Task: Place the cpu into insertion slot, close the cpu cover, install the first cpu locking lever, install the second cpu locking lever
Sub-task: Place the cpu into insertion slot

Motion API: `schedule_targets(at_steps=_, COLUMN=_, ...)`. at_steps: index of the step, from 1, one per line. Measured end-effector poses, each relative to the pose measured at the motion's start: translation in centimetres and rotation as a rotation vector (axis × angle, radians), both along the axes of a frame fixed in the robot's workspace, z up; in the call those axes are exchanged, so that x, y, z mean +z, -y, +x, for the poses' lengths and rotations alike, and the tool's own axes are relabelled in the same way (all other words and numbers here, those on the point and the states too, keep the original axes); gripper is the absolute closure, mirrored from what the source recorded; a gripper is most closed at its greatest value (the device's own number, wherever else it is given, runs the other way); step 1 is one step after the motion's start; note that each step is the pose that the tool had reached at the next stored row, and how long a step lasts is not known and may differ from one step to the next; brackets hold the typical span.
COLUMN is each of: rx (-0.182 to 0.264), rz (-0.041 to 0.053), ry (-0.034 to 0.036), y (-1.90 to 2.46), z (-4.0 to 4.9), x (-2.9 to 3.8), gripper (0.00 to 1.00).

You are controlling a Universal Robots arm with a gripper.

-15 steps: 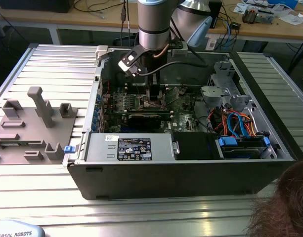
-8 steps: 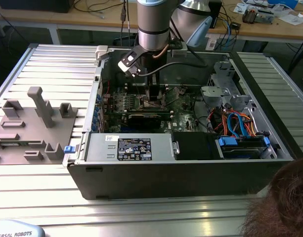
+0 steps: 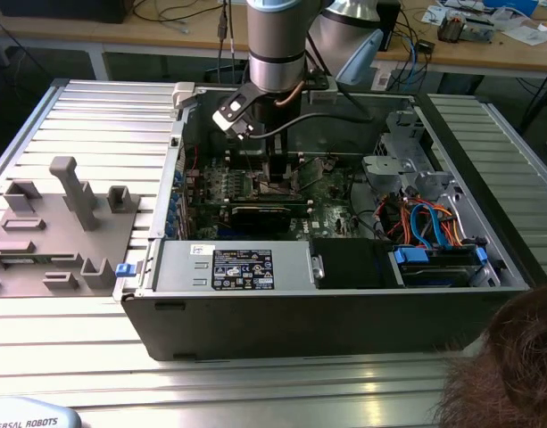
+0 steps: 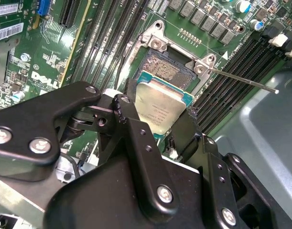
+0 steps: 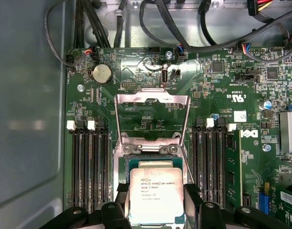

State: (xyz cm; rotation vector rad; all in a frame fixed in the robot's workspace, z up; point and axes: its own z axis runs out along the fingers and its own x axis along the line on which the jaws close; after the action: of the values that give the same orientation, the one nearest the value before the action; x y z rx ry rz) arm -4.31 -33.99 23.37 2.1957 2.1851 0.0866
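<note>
Right now my claw is squeezing the cpu by two of its sides. In the exterior view the claw reaches down into the far part of the open computer case. The cpu hangs flat, half over the insertion slot; I cannot tell if it touches. In the first wrist view the cpu cover stands open, just past the slot. A thin locking lever sticks out to one side. Long black memory slots lie on both sides, on the green motherboard. I think this step needs care: keep the cpu flat, match its corners to the slot, and go slowly so the tiny gold pins do not bend.
</note>
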Motion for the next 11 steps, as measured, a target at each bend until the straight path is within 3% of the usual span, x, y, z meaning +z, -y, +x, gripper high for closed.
schedule_targets(at_steps=3, rx=0.000, rz=0.0000, ry=0.0000, y=-0.01, z=-0.17, x=-0.44, gripper=0.46)
schedule_targets(at_steps=11, rx=0.000, rz=0.0000, ry=0.0000, y=-0.01, z=-0.19, x=-0.58, gripper=0.46)
